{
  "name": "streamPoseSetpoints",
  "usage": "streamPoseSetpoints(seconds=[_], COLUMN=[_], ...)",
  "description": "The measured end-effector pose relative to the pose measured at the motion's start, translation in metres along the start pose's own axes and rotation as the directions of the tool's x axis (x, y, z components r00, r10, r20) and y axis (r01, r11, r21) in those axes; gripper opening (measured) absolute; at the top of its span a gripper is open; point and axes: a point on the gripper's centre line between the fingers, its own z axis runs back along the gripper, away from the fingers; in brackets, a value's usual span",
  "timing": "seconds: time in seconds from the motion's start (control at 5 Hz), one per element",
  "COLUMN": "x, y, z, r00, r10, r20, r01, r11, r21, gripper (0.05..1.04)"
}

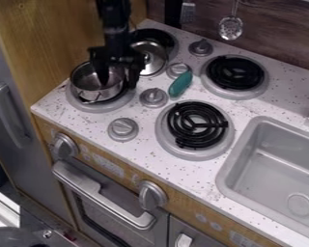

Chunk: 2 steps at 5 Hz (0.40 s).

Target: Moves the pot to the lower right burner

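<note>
Silver metal pot (96, 90), open at the top, sits at the near left burner (96, 106), the silver-rimmed one with dark coils, so the move I am here for is not done. My black two-finger gripper (118, 82) is over the pot's right side, one finger down inside the bowl and the other outside, with the wall between them. My jaws stand apart, and I see no grip on the metal. What remains, as I judge it, is nearly the whole job: close on that wall, lift, carry the pot to the right, and set it level on the near right burner (197, 124), whose black spiral coil lies bare in its grey ring. I would want enough height to clear the grey upright knob (154, 97) between the two near burners, and the teal oblong piece (180, 84) just beyond it.
</note>
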Motion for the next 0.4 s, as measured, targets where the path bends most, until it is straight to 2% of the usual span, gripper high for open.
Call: streamPoseSetpoints(seconds=[0.2, 0.4], x=[0.0019, 0.0025], y=[-0.0009, -0.0042], z=[-0.0049, -0.005], r00=[1.0, 1.0], r10=[0.005, -0.02], r20=[-0.014, -0.012], r01=[-0.005, 0.02], r11=[1.0, 1.0], r21=[-0.023, -0.004], gripper=[0.947, 0.691])
